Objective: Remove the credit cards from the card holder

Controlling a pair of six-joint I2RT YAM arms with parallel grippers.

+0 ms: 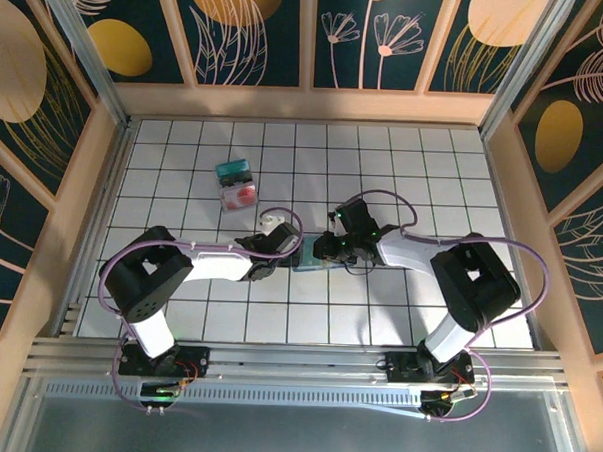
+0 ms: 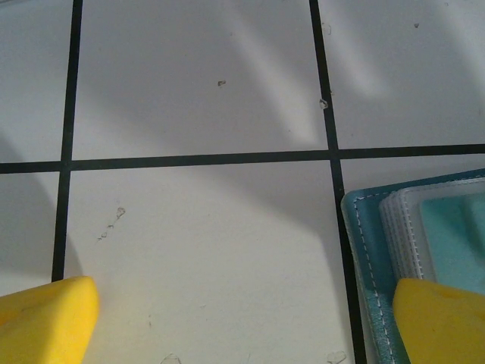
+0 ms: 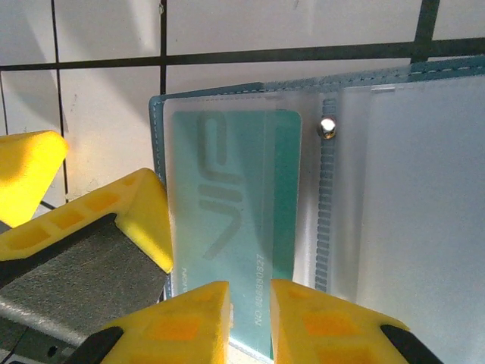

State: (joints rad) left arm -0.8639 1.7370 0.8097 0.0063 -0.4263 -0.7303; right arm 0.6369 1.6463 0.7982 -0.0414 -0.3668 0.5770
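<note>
Near the middle of the table, between both arms, the card holder lies open and flat. One teal credit card sits in its clear sleeve, so I judge the task is not finished. A teal and red-pink card pile lies well apart, toward the far left corner, and is probably cards taken out. My right gripper has its jaws narrow, seemingly pinching the lower edge of that card. My left gripper stands wide and holds nothing, with one finger over the holder's edge.
</note>
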